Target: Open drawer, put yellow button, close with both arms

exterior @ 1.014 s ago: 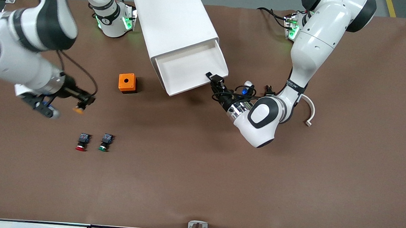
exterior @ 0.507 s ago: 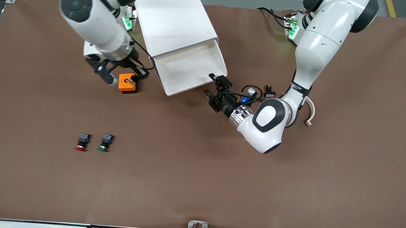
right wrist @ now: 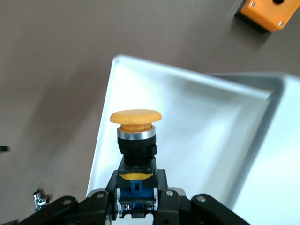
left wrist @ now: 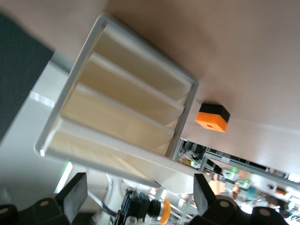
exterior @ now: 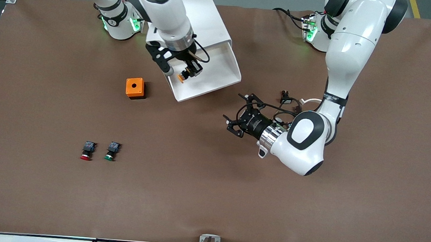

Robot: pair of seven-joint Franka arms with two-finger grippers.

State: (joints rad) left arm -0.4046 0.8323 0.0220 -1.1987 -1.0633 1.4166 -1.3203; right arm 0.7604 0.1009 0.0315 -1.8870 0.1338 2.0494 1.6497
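Nearest the front camera, two small push buttons lie side by side on the brown table, well apart from the boxy white plastic cabinet (exterior: 192,24): a red-capped button (exterior: 87,150) and a green-capped button (exterior: 111,151), both with black bodies.

Between them and the cabinet, toward the left arm's end of the table, the black two-finger left gripper (exterior: 239,115) hangs high over bare table, its fingers (left wrist: 75,194) spread wide and holding nothing. It stands clear of the cabinet's top drawer (exterior: 222,76), a wide shallow white plastic tray pulled out toward the camera. The left wrist view looks straight at the cabinet's front, where the cream-beige strips of the lower drawers are stacked one under another.

A small orange box with a round hole (exterior: 135,88) sits on the table just beside the cabinet, toward the right arm's end.

Over the open drawer, near its front corner on the orange box's side, the black right gripper (exterior: 189,70) hovers with its fingers clamped on the blue rear block of the yellow button (right wrist: 136,136), a thumb-sized push button with a yellow-orange round cap and black body. The button hangs in the air above the drawer's white floor, cap pointing out from the gripper.
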